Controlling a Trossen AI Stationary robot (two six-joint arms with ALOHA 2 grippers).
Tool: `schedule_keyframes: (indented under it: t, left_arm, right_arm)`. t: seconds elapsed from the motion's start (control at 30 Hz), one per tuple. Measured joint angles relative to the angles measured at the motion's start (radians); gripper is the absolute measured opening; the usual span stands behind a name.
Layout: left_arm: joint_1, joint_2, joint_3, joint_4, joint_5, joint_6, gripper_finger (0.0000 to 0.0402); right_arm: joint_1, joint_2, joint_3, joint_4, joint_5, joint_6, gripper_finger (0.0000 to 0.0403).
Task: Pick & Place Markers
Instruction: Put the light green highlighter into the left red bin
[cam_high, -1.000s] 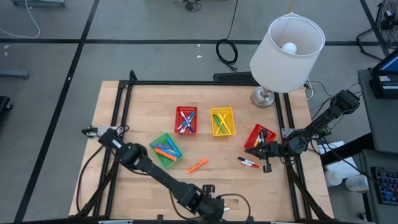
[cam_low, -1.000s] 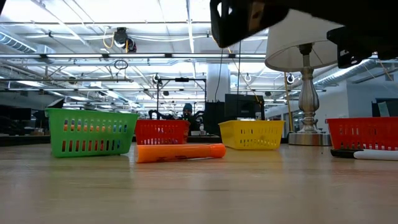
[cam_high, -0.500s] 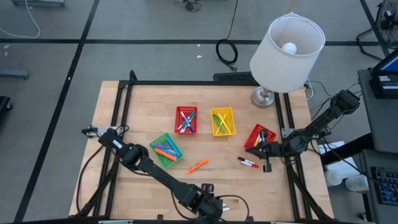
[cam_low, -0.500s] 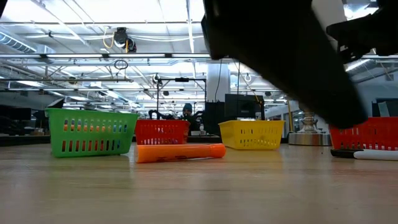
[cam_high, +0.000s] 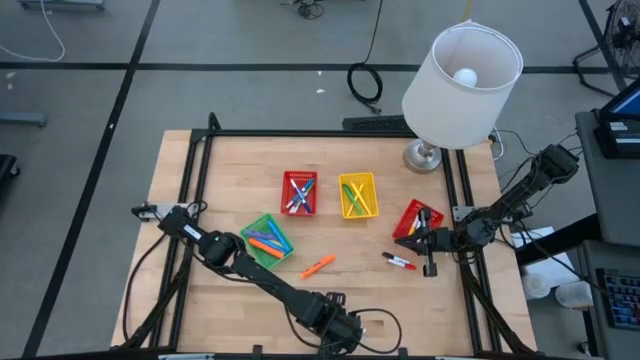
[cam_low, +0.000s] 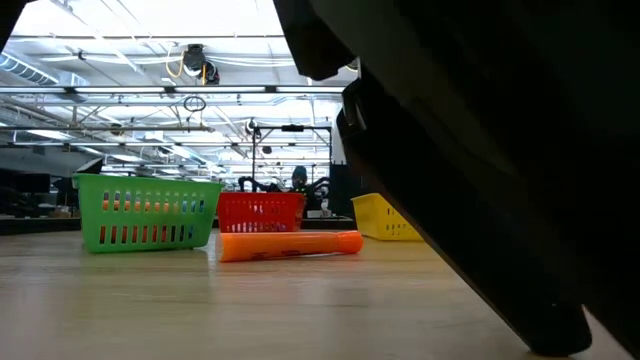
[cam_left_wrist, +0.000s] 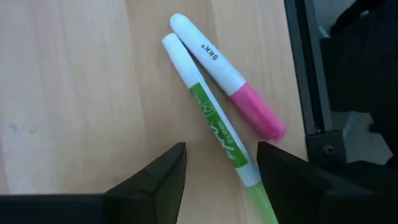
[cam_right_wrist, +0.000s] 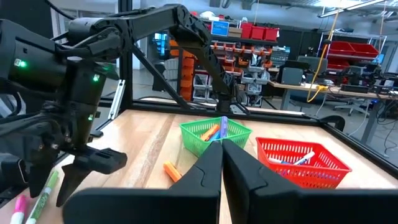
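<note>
At the near edge of the bench (cam_high: 220, 180) the left hand (cam_left_wrist: 221, 180) has just spread wide and come down. In the low view its arm was a dark shape high in the picture a moment ago and now blots out the whole right side. We judge this to be the approach to a pick, with nothing gripped yet.

Between the spread fingers (cam_left_wrist: 165, 177) lies the green marker (cam_left_wrist: 214, 127), flat on the wood. Its green end sits in the gap and its white end points away from the hand. Its long axis runs slantwise through the gap, so the fingers stand on either side of the barrel. The pink marker (cam_left_wrist: 230, 78) lies just beside it, almost parallel. Their white ends nearly touch, and closing might catch both.

Farther in, the orange marker (cam_high: 317, 266) lies alone and slanted, just beside the green basket (cam_high: 266, 241). A red and a black marker (cam_high: 399, 262) rest nearer the right side. There the right hand (cam_high: 428, 246) waits pinched shut and empty by a red basket (cam_high: 417, 220). Beyond stand another red basket (cam_high: 299, 192) and the yellow basket (cam_high: 358, 194), each already holding markers.
</note>
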Motion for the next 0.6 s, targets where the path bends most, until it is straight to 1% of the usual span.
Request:
schedule_keyframes:
  t: [0.1,0.2,0.27,0.37,0.43,0.6]
  left_arm:
    - [-0.001,0.001,0.001,-0.02,-0.016,-0.006,0.0195]
    - [0.002,0.001,0.001,-0.055,-0.057,-0.033,0.0184]
    - [0.009,0.001,0.002,-0.074,-0.059,-0.055,0.0173]
    - [0.023,0.001,0.001,-0.115,-0.064,-0.064,0.0154]
    - [0.033,0.001,-0.017,-0.113,-0.068,-0.076,0.014]
    - [0.053,0.001,-0.02,-0.123,-0.071,-0.093,0.0099]
  right_arm:
    - [0.0,0.0,0.0,-0.001,0.0,0.0,0.0]
    - [0.0,0.0,0.0,-0.001,0.0,0.0,0.0]
    - [0.0,0.0,0.0,-0.001,0.0,0.001,0.0]
    - [0.0,0.0,0.0,-0.001,0.0,0.001,0.0]
    - [0.0,0.0,0.0,-0.001,0.0,0.008,0.0]
    - [0.0,0.0,0.0,-0.001,0.0,0.019,0.0]
